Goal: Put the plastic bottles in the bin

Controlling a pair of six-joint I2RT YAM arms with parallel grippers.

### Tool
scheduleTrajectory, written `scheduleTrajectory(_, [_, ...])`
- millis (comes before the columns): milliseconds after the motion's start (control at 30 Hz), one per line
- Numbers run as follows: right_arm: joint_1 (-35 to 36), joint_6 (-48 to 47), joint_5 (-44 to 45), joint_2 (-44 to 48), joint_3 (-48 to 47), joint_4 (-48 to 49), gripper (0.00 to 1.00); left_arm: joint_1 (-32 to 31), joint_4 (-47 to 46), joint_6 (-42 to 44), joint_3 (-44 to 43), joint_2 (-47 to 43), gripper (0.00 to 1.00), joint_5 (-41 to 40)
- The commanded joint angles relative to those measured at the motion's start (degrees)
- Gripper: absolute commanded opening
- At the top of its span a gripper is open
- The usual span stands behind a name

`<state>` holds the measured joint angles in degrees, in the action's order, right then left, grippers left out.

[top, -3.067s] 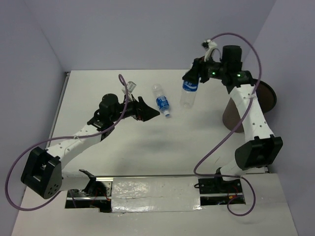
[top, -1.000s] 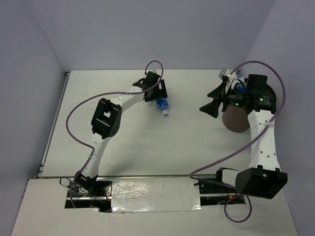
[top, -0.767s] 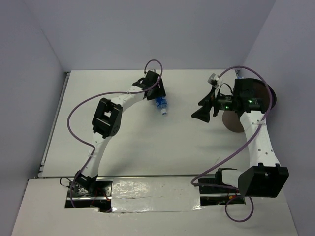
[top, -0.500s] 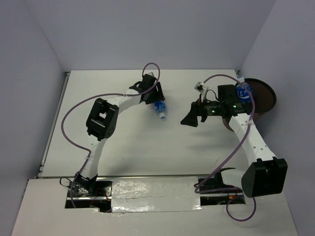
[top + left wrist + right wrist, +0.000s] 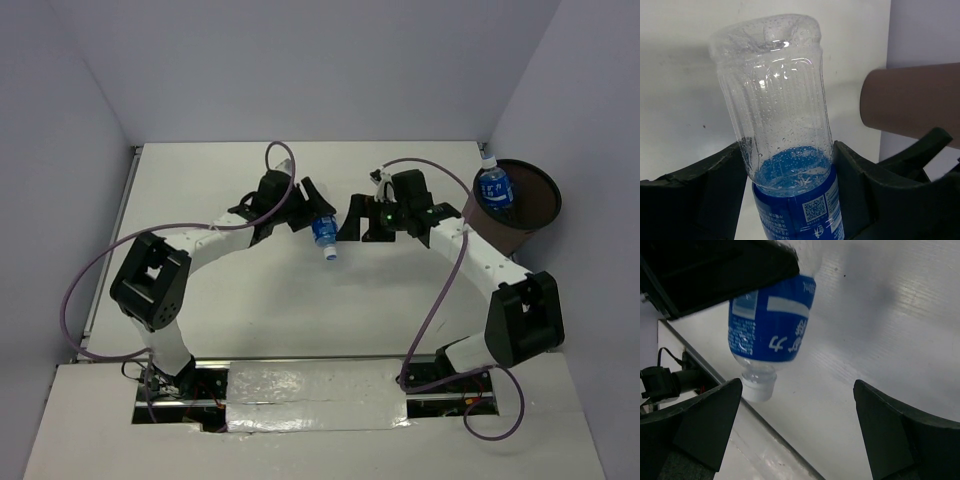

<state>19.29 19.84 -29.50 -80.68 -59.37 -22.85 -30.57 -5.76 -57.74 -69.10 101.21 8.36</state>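
Note:
A clear plastic bottle (image 5: 323, 231) with a blue label hangs cap-down above the middle of the table. My left gripper (image 5: 316, 212) is shut on it. In the left wrist view the bottle (image 5: 785, 125) fills the gap, and both fingers (image 5: 707, 200) press its sides at the label's top edge. My right gripper (image 5: 354, 218) stands open just right of it, facing it with nothing between its fingers. The right wrist view shows the label (image 5: 771, 322) and white cap (image 5: 758, 388) ahead of the open gripper (image 5: 800, 432). A second blue-labelled bottle (image 5: 493, 188) sticks out of the brown bin (image 5: 530, 215) at the far right.
The bin's brown side (image 5: 915, 107) shows in the left wrist view behind the held bottle, with one right-gripper finger (image 5: 920, 150) below it. A purple wall runs close behind the bin. Cables loop over both arms.
My left gripper closed on the bottle and drew it toward the table's middle, off the surface. The right arm swung left from the bin, having opened there, and now faces the held bottle.

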Motion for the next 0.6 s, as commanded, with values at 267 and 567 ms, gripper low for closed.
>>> scheduleTrajectory(267, [3.64,5.39,-3.73,-1.75,-6.01,4.23,1.00,-2.39,-6.90,-4.67,4.33,-5.32,0.38,0.96])
scheduleTrajectory(567, [6.99,4.25,-0.12,-5.36,-8.92,0.88,1.00,-2.74,-7.69,-5.28,4.59,-7.08,0.39,0.69])
